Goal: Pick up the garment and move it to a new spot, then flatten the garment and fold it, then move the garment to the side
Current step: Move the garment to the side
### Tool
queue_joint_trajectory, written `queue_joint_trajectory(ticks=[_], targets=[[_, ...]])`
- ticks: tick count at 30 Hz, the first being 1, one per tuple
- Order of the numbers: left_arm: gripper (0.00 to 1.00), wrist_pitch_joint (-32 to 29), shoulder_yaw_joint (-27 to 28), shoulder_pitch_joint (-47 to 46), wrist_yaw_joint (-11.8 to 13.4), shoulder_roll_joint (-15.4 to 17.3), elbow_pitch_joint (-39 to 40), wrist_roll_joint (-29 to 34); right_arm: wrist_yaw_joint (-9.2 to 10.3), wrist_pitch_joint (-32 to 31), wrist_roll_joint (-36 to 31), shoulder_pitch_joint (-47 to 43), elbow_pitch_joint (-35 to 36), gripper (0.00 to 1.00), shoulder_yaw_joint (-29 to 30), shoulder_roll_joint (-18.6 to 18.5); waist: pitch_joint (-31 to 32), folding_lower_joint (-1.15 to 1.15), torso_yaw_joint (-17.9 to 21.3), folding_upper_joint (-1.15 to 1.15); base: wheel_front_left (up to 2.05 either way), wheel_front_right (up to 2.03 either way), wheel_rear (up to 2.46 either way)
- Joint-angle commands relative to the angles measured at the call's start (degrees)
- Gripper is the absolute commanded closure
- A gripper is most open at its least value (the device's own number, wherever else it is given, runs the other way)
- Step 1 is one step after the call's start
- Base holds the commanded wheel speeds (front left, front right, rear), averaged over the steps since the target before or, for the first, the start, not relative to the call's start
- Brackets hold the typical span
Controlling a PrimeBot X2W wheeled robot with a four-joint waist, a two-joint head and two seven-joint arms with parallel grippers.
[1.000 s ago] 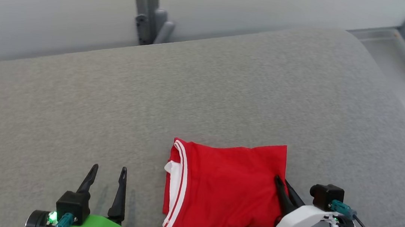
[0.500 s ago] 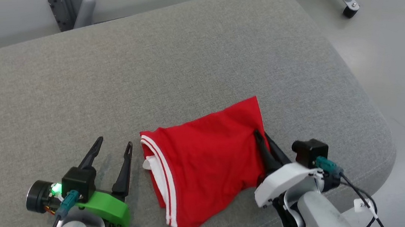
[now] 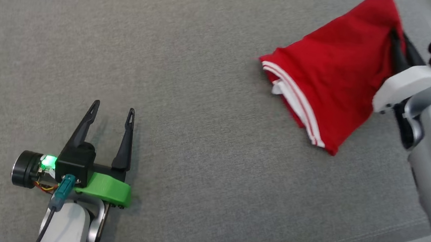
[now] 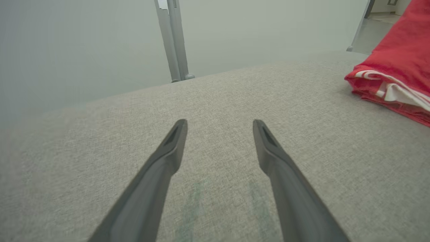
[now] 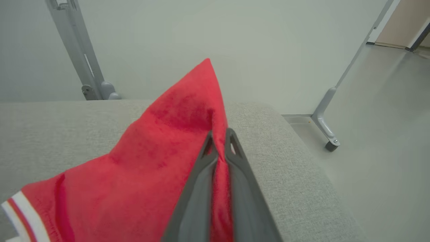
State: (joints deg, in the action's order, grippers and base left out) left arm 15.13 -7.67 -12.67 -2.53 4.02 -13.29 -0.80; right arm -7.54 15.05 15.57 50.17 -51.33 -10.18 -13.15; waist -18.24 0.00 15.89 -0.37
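Observation:
The garment (image 3: 336, 73) is a folded red piece with white stripes along one edge, lying at the upper right of the grey cushion (image 3: 202, 95). My right gripper (image 3: 398, 38) is shut on its right edge, which is pulled up into a peak. In the right wrist view the two fingers pinch the red cloth (image 5: 174, 144) at the gripper's tip (image 5: 220, 137). My left gripper (image 3: 112, 110) stands open over bare cushion at the lower left, well apart from the garment. In the left wrist view its open fingertips (image 4: 220, 126) hold nothing, and the garment's striped edge (image 4: 393, 84) lies at the far right.
The cushion's rounded right end (image 5: 302, 168) drops to a pale floor (image 5: 386, 151). A grey metal frame leg with a caster (image 5: 331, 144) stands on that floor, and another upright post (image 5: 80, 64) rises behind the cushion.
The head camera has swung, so the whole picture shifted. The right gripper stays shut on the garment and has carried its edge up and to the right; the left gripper stays open.

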Motion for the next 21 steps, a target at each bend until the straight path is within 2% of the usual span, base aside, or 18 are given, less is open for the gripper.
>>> queue_joint_trajectory(ticks=[1, 5, 11, 14, 15, 16, 17, 21], targets=[[0.0, 0.0, 0.2, -1.7, 0.4, 0.3, 0.7, 0.5, 0.11, 0.2, -2.1, 2.3, -2.1, 1.0, 2.4, -2.3, -11.6, 0.0, -11.4, 0.37, 0.0, 0.0, 0.0], [0.0, 0.0, 0.1, -1.8, 0.9, 0.6, 1.7, 0.8, 0.11, 0.2, -6.3, 5.5, -7.3, 1.0, 11.5, -7.1, -13.3, 0.0, -12.7, 0.37, 0.0, 0.0, 0.0], [0.0, 0.0, 0.1, -1.6, 1.4, 1.1, 2.4, 0.9, 0.11, 0.2, -14.2, 4.4, -10.5, 1.0, 25.0, -13.2, -13.5, 0.0, -13.1, 0.37, 0.0, 0.0, 0.0], [0.0, 0.0, 0.4, -1.4, 1.6, 1.6, 2.0, 0.7, 0.11, 0.2, -18.7, 3.7, -9.6, 0.97, 29.9, -14.1, -13.1, 0.0, -12.8, 0.37, 0.0, 0.0, 0.0], [0.0, 0.0, 0.4, -1.3, 1.6, 1.7, 1.9, 0.7, 0.11, 0.2, -19.8, 3.6, -8.7, 0.65, 31.8, -14.1, -12.9, 0.0, -12.6, 0.37, 0.0, 0.0, 0.0], [0.0, -0.1, 0.4, -1.2, 1.7, 1.8, 1.8, 0.8, 0.11, 0.2, -21.2, 3.3, -7.5, 0.08, 33.7, -14.0, -12.7, 0.0, -12.5, 0.37, 0.0, 0.0, 0.0], [0.0, -0.1, 0.4, -1.2, 1.8, 1.9, 1.6, 0.7, 0.11, 0.2, -23.2, 2.6, -6.8, 0.0, 35.0, -13.6, -12.4, 0.0, -12.4, 0.37, 0.0, 0.0, 0.0], [0.0, -0.1, 0.1, -0.9, 1.7, 1.6, 1.1, 0.2, 0.11, 0.2, -27.0, 1.3, -1.8, 0.0, 40.0, -11.2, -10.2, 0.0, -12.3, 0.37, 0.0, 0.0, 0.0]])
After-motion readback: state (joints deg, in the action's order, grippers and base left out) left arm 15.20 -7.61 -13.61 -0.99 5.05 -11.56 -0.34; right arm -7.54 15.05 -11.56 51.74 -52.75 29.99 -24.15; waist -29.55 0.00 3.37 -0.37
